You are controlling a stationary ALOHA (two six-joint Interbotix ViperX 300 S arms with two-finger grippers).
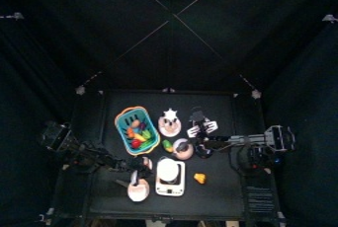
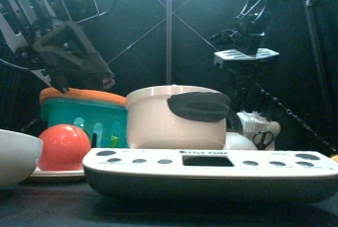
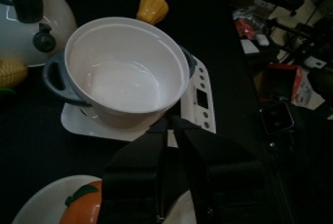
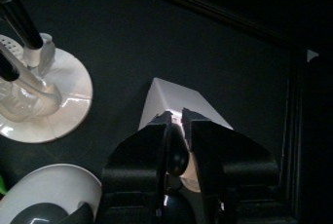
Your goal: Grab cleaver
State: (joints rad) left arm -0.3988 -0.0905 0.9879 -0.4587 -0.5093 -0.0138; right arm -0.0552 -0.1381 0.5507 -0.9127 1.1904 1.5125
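Note:
My right gripper (image 4: 173, 130) is shut on the cleaver (image 4: 173, 99); its pale grey blade sticks out past the jaws above the black table. In the front view the cleaver (image 2: 248, 54) hangs in the right gripper (image 2: 246, 61) well above the table at the right. In the top view the right gripper (image 1: 201, 129) is right of the white-and-pink plate (image 1: 169, 124). My left gripper (image 3: 169, 174) looks shut and empty, over the near left of the table beside the white pot (image 3: 124, 72); it also shows in the front view (image 2: 69, 65).
The white pot (image 2: 179, 117) stands on a white scale (image 2: 199, 162) at the front middle. A red tomato (image 2: 63, 147) lies on a plate at the front left. A teal basket (image 1: 136, 129) stands at the left. A round white plate (image 4: 58, 92) lies near the cleaver.

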